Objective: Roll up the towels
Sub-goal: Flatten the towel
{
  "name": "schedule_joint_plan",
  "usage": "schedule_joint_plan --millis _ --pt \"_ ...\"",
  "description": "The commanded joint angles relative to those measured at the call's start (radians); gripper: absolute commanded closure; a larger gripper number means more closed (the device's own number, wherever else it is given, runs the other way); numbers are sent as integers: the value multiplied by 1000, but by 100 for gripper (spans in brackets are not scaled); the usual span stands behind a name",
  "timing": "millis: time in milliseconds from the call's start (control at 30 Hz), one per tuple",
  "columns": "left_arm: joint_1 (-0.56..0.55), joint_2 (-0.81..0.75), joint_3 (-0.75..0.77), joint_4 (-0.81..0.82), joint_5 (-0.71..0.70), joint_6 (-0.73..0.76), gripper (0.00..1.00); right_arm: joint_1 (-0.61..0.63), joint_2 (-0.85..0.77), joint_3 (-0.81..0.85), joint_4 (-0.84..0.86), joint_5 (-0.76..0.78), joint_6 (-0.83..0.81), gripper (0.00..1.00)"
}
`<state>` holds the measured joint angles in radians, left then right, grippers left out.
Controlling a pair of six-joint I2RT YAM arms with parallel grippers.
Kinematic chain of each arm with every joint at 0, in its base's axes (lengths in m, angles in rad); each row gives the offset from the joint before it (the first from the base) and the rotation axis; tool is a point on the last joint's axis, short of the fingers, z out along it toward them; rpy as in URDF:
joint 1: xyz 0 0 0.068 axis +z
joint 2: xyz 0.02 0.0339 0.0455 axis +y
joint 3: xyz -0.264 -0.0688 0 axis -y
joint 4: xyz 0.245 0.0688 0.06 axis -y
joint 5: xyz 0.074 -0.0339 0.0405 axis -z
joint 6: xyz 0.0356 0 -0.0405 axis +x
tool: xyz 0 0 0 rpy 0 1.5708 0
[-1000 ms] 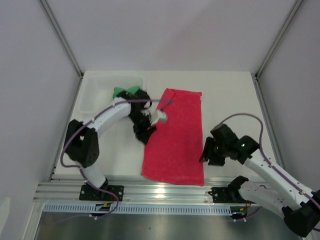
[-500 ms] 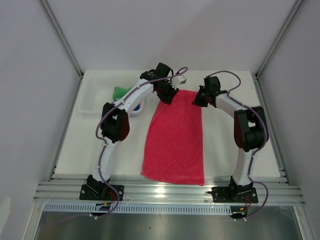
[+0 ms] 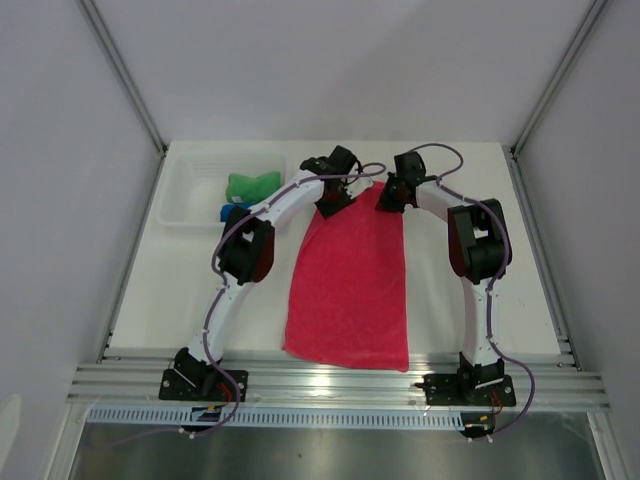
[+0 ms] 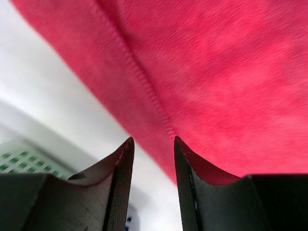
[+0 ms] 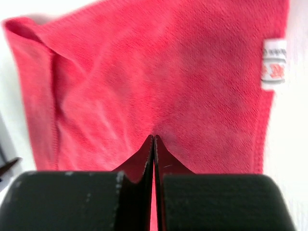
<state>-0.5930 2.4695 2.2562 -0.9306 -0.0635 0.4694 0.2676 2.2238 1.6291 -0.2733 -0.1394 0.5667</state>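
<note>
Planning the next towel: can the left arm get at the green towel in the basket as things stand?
Probably yes. The green towel lies uncovered in the open white basket, close to the left gripper, with nothing over it.

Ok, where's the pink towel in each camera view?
Top external: pink towel lies in the middle, running near to far.
Left wrist: pink towel fills the upper right.
Right wrist: pink towel fills most of the frame.
Shared landmark: white table bordering the towel's edge.

A pink towel (image 3: 350, 280), green towel (image 3: 250, 184), blue towel (image 3: 229, 212), white basket (image 3: 178, 203).
</note>
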Motion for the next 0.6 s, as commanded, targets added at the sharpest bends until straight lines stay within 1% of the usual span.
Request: schedule_joint_plan --millis 0,67,100,233,267,300,333,400,433,467,500,567 --pt "-21 13 26 -36 -157 78 57 15 5 19 -79 53 -17 100" --pt "-19 17 8 -46 -173 87 56 24 2 18 -134 87 -37 100" --pt "-19 19 11 -51 -173 87 56 28 4 20 -135 98 -45 100" --pt "-14 28 34 -99 -130 109 55 25 -18 -3 -196 139 -85 100" --pt "-11 26 32 -103 -130 103 57 21 -26 -9 -202 142 -94 100" --pt "-8 22 34 -114 -130 97 62 16 -32 -17 -208 185 -100 100" --pt "-5 16 32 -117 -125 63 64 10 -42 -37 -220 196 -106 100" --pt "19 -29 32 -131 -43 14 64 -20 -52 -57 -228 213 -108 100" --pt "28 -50 31 -132 3 -41 57 -31 -62 -77 -230 224 -119 100" --pt "45 -76 22 -134 133 -61 53 -44 -67 -84 -227 225 -125 100" --pt "53 -128 -1 -120 184 -102 50 -60 -75 -90 -210 228 -136 100" --pt "68 -182 -50 -94 282 -133 49 -74 -90 -78 -193 210 -189 100"
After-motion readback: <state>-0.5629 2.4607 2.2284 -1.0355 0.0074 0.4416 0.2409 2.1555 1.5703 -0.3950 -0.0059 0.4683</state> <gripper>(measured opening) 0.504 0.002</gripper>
